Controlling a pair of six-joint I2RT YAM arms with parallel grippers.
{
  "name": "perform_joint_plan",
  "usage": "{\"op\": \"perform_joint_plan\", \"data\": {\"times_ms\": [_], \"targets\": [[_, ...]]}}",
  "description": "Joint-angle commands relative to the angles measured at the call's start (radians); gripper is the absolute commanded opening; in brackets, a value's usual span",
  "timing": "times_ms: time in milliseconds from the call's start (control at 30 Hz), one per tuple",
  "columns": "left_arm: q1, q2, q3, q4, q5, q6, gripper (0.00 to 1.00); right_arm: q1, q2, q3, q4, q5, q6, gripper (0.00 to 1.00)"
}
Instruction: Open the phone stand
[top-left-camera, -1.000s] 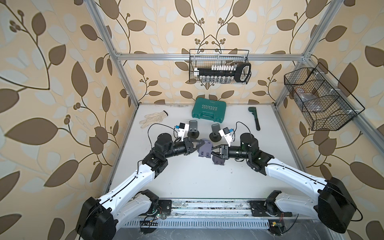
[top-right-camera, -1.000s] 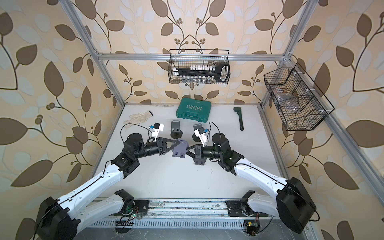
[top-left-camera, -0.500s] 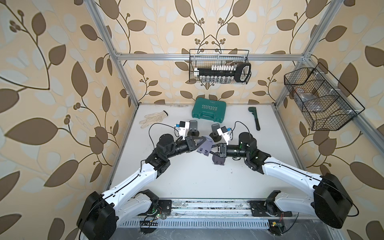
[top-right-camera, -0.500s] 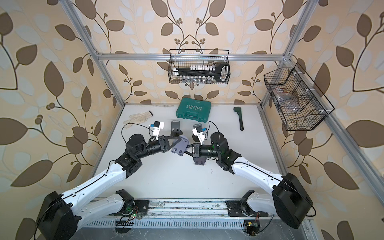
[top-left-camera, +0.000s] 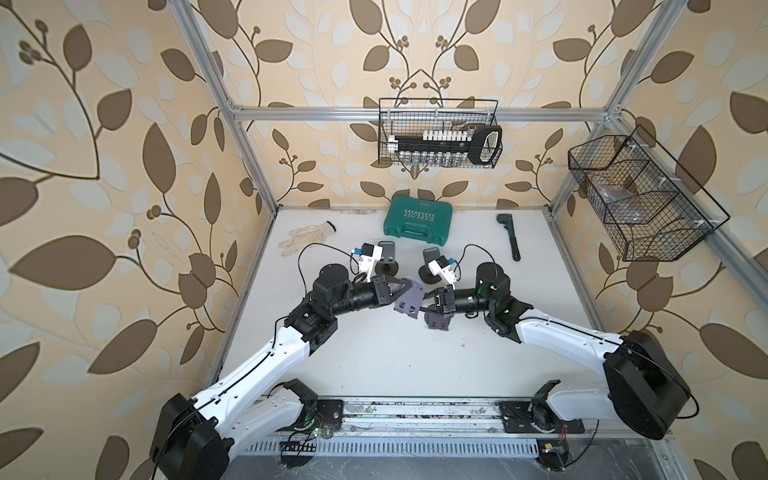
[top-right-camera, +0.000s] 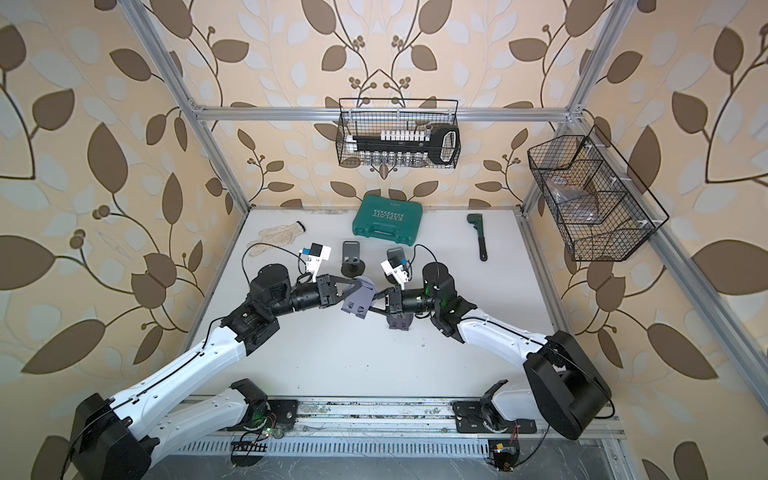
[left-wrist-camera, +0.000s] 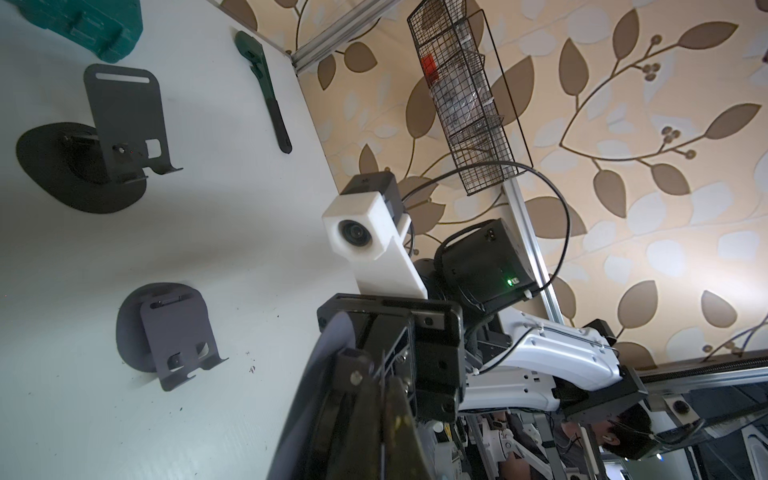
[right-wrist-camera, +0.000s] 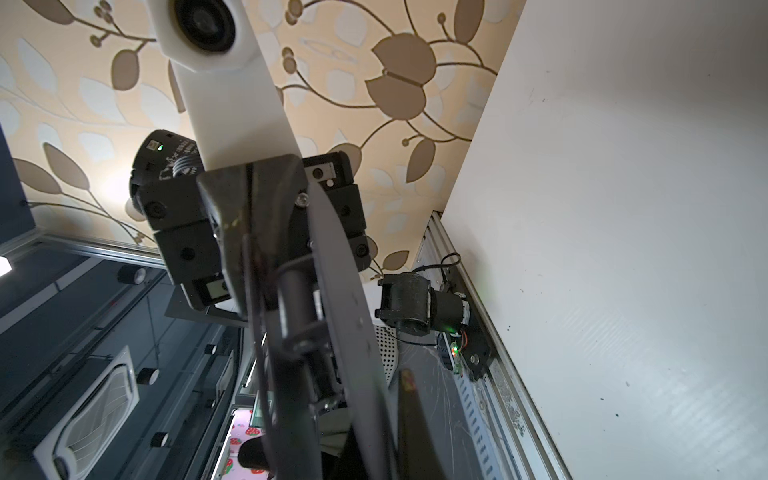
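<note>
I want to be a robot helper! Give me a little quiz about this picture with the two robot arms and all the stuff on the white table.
1. Pick one: what do the left fingers and the right fingers pinch together, up off the table?
A) a white glove
B) a purple phone stand
C) a green case
2. True or false: the green wrench lies on the table and no arm touches it.
3. Count: how many more stands rest on the table?

Key
1. B
2. True
3. Three: a dark stand, another dark stand and a purple stand under the right arm.
</note>
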Motion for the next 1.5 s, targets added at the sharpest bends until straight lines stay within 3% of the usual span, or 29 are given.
{"op": "perform_joint_plan", "data": {"times_ms": [0, 133, 433, 600, 767, 900, 1033, 1267, 1467], "targets": [[-0.018, -0.042, 0.079, 0.224, 0.199, -0.007, 0.0, -0.038, 0.098, -0.057, 0.034, 0.047, 0.169, 0.0], [-0.011, -0.065, 0.081, 0.265, 0.175, 0.011, 0.0, -0.04, 0.159, -0.061, 0.069, 0.008, 0.214, 0.0], [0.039, -0.111, 0.104, 0.341, 0.146, 0.032, 0.0, -0.041, 0.139, -0.039, -0.135, -0.039, 0.128, 0.0], [0.045, -0.118, 0.143, 0.339, 0.141, 0.114, 0.0, -0.041, 0.145, -0.035, -0.194, -0.07, 0.103, 0.0], [0.047, -0.079, 0.216, 0.312, 0.2, 0.167, 0.0, -0.041, 0.109, 0.01, -0.428, -0.063, -0.051, 0.0], [0.047, -0.058, 0.313, 0.156, 0.29, 0.301, 0.0, -0.041, 0.103, 0.026, -0.522, -0.071, -0.115, 0.0], [0.048, -0.054, 0.405, -0.011, 0.331, 0.445, 0.0, -0.041, 0.116, 0.033, -0.548, -0.091, -0.132, 0.0], [0.047, -0.058, 0.37, 0.073, 0.296, 0.446, 0.0, -0.041, 0.154, 0.004, -0.44, -0.121, -0.059, 0.0], [0.047, -0.088, 0.38, -0.025, 0.237, 0.641, 0.0, -0.041, 0.138, -0.007, -0.464, -0.134, -0.067, 0.0]]}}
